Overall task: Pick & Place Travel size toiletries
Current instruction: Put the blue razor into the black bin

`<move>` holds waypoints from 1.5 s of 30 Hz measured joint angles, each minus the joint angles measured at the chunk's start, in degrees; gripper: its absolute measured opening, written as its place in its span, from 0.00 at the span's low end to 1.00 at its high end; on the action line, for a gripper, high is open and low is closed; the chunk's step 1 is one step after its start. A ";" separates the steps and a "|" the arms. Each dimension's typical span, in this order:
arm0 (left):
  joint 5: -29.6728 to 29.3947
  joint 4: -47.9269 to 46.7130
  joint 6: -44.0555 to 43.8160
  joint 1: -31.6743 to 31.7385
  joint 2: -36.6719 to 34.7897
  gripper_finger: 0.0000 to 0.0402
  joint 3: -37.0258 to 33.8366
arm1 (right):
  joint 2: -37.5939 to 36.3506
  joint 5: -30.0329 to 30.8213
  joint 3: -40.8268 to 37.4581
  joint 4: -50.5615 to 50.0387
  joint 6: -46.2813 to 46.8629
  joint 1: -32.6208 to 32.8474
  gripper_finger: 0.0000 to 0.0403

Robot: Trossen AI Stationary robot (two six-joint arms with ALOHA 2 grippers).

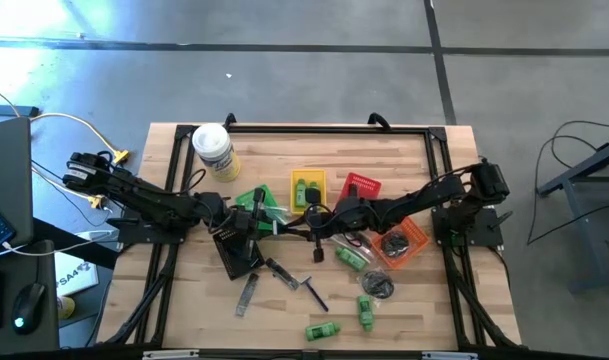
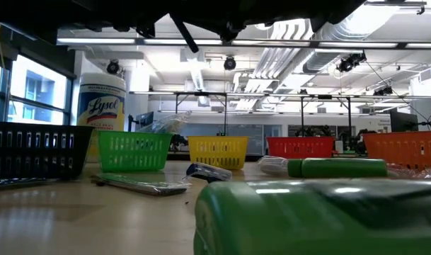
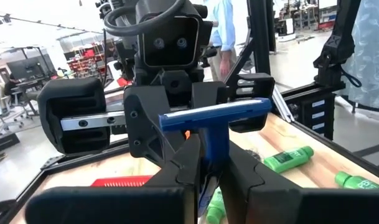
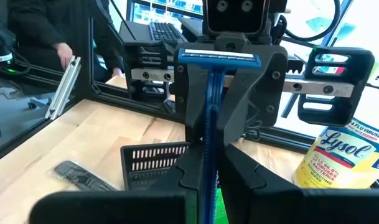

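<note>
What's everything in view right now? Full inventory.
canister: 1, white with a yellow label, far left of the table
baskets: 5, mid-table: green, yellow, red, orange, black
mini bottles: 5 seen, green, two in the yellow basket, three near edge
razors: 2, blue, one held mid-air, one on the table
combs: 2, grey, by the black basket
people: 2, one in a blue shirt behind the table, one in dark clothes
left gripper, right gripper: both shut on the held razor, table centre
</note>
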 joint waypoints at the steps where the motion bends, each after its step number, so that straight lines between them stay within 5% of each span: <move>1: -0.02 -0.10 0.00 0.00 0.00 0.07 0.00 | 0.00 -0.10 0.00 -0.33 0.29 0.00 0.08; 4: 0.17 -0.89 0.00 0.00 -0.08 0.07 -0.08 | 0.00 -0.59 0.01 -2.03 4.65 0.00 0.17; 12: 0.17 -1.75 1.55 -0.02 -1.21 0.07 -0.17 | -2.41 1.13 0.15 -5.51 6.95 0.44 0.60; 17: -5.10 -16.29 -1.06 -0.02 -8.87 0.07 1.92 | -10.38 7.17 -3.31 -9.43 5.91 2.06 0.67; 22: -7.32 -45.28 -4.95 -0.37 -15.08 0.07 9.92 | -21.99 7.30 -11.96 -8.82 5.58 3.30 0.59; 30: -10.48 -77.11 -7.59 -4.39 -15.47 0.07 21.70 | -38.14 7.59 -28.89 -5.99 9.79 9.94 0.33; 37: -10.51 -90.23 -9.92 -8.87 -12.98 0.07 26.18 | -43.81 12.91 -39.41 -2.91 11.51 18.23 0.03; 45: -6.84 -97.09 -9.04 -10.15 -5.42 0.07 26.14 | -43.91 18.70 -43.76 1.84 10.72 24.17 0.01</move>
